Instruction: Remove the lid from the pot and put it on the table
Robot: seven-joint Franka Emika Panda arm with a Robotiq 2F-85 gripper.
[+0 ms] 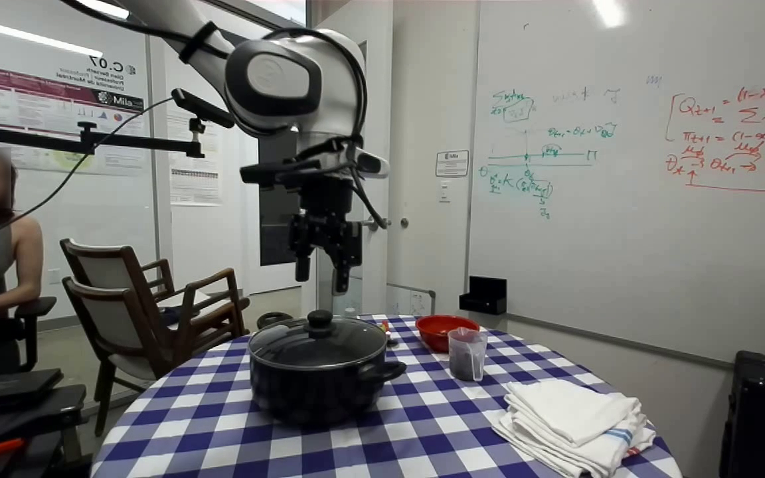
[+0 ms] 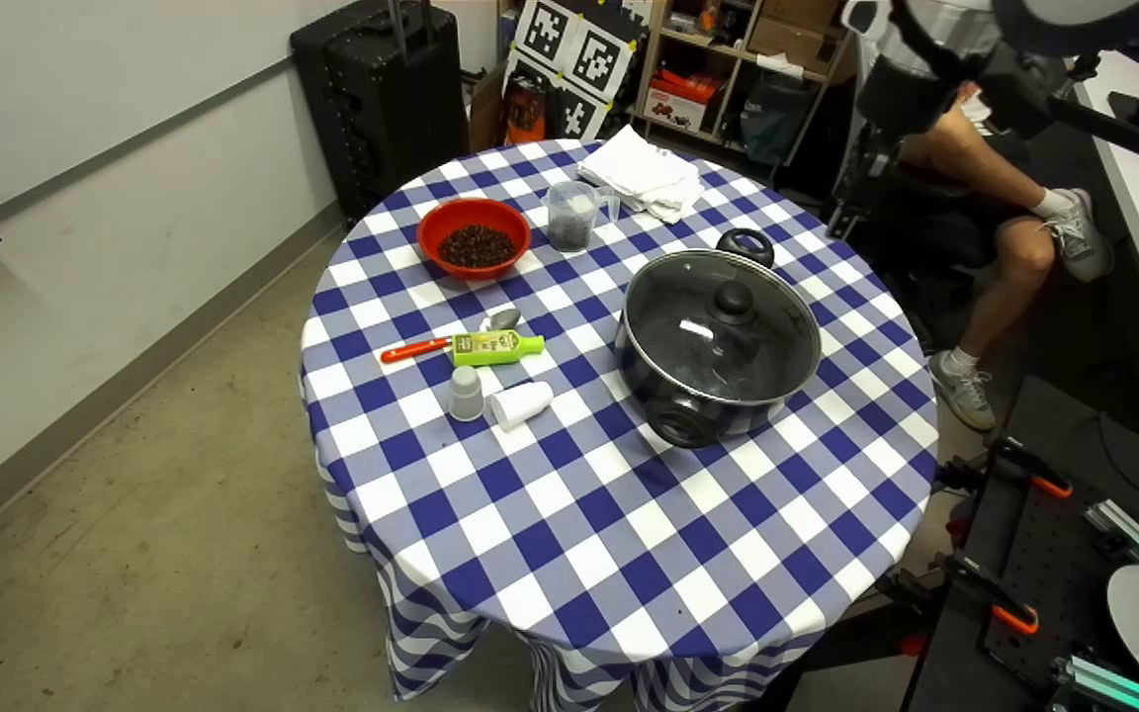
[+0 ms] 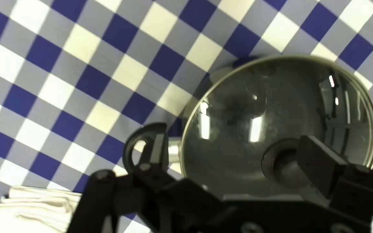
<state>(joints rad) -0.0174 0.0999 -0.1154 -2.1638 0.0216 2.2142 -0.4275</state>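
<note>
The black pot (image 1: pixel 309 398) stands on the checkered table (image 1: pixel 190 425) with the lid (image 1: pixel 283 346) lying on it. The lid is a greyish glass dome with a dark knob (image 1: pixel 320 321) in the middle. In an exterior view the lid (image 2: pixel 688 346) covers the pot (image 2: pixel 635 371) rim all round. My gripper (image 1: pixel 321 277) is open and empty, pointing down above the lid with a gap to the knob. In the wrist view the gripper (image 3: pixel 233 145) has its fingers wide apart over the lid (image 3: pixel 225 161); the right finger partly hides the knob (image 3: pixel 288 168).
A red bowl (image 2: pixel 431 259) with dark beans and a clear measuring cup (image 2: pixel 569 220) stand near the pot. Folded white towels (image 2: pixel 639 176) lie at the edge. A green bottle (image 2: pixel 495 347), red-handled utensil (image 2: pixel 415 351) and two shaker-like containers (image 2: pixel 466 394) lie or stand beyond.
</note>
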